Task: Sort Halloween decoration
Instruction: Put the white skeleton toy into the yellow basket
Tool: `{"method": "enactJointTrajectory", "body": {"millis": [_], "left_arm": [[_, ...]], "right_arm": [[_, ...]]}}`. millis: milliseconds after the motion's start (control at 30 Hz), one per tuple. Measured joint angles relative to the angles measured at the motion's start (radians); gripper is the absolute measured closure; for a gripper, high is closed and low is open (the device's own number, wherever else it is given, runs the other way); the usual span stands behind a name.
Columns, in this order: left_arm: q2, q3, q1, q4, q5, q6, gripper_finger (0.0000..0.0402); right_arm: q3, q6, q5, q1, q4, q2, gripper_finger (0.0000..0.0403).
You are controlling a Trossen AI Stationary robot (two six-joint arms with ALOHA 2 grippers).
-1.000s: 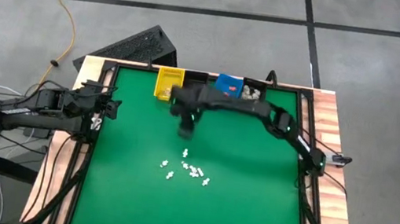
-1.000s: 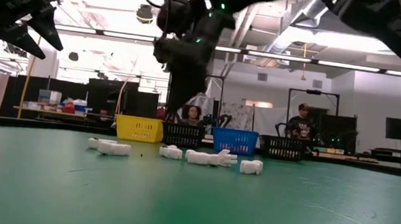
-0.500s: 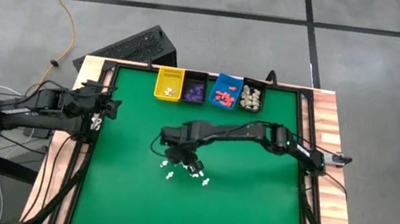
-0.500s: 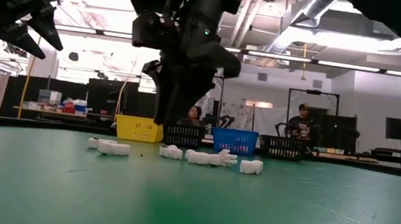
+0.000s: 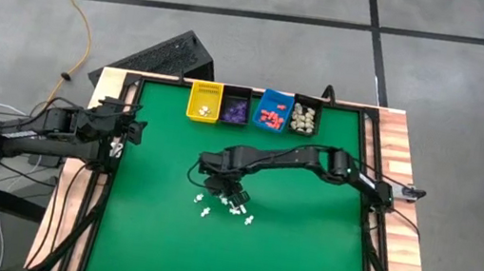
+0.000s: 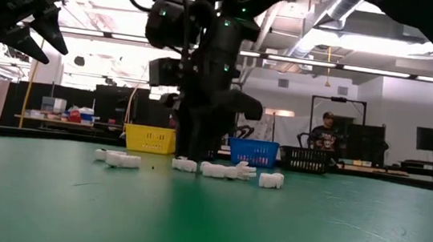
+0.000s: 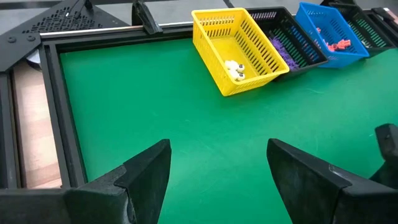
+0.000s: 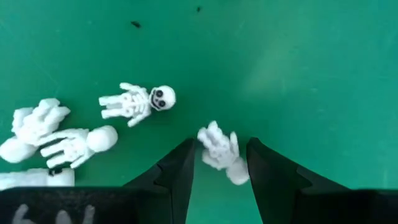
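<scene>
Several small white Halloween decoration pieces [image 5: 236,208] lie loose on the green mat at mid-table; they show in the low view as a row [image 6: 223,170]. My right gripper [image 8: 221,163] points down over them, open. One white piece [image 8: 221,152] lies on the mat between its two fingers; I cannot tell whether they touch it. A skeleton piece [image 8: 138,101] and several more pieces [image 8: 59,138] lie beside it. From above, this gripper [image 5: 226,191] stands at the cluster's far side. My left gripper [image 7: 214,177] waits open at the table's left edge [image 5: 133,127].
Four bins stand in a row at the far edge: yellow [image 5: 204,101] holding white pieces [image 7: 234,70], black [image 5: 235,108] with purple ones, blue [image 5: 272,111] with red ones, and black [image 5: 304,116] with beige ones. A black frame [image 5: 110,183] borders the mat. People sit in the room behind [image 6: 326,132].
My right gripper has come from near the far bins toward the near edge and down onto the cluster of white pieces, rolling about its own axis as it sank. The pieces have stayed where they lay.
</scene>
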Motion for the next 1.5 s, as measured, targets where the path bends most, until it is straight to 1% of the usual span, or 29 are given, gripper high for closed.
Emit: {"method": "enactJointTrajectory", "body": {"millis": [167, 267, 333, 400, 567, 700, 833, 967, 1200, 1500], "left_arm": [[0.000, 0.000, 0.000, 0.000, 0.000, 0.000, 0.0145], [0.000, 0.000, 0.000, 0.000, 0.000, 0.000, 0.0145], [0.000, 0.000, 0.000, 0.000, 0.000, 0.000, 0.0145], [0.000, 0.000, 0.000, 0.000, 0.000, 0.000, 0.0145], [0.000, 0.000, 0.000, 0.000, -0.007, 0.000, 0.0145], [0.000, 0.000, 0.000, 0.000, -0.010, 0.000, 0.0145], [0.000, 0.000, 0.000, 0.000, -0.010, 0.000, 0.0145], [0.000, 0.000, 0.000, 0.000, -0.011, -0.003, 0.0145], [0.000, 0.000, 0.000, 0.000, -0.012, -0.013, 0.0145], [0.000, 0.000, 0.000, 0.000, -0.016, -0.031, 0.0145]], "right_arm": [[-0.053, 0.007, -0.002, 0.003, 0.067, -0.007, 0.0230], [-0.064, 0.008, 0.034, 0.006, 0.076, -0.008, 0.0234], [-0.068, 0.010, 0.051, 0.008, 0.077, -0.008, 0.0243], [-0.068, 0.021, 0.051, 0.008, 0.075, -0.008, 0.0261], [-0.069, 0.076, 0.047, 0.002, 0.077, -0.007, 0.0324], [-0.069, 0.129, 0.017, -0.007, 0.084, -0.006, 0.0360], [-0.065, 0.226, -0.041, -0.027, 0.096, -0.004, 0.0361], [-0.044, 0.282, -0.052, -0.049, 0.111, 0.001, 0.0362], [0.037, 0.369, 0.016, -0.104, 0.252, 0.008, 0.0364], [0.141, 0.576, 0.028, -0.185, 0.508, 0.005, 0.0364]]}}
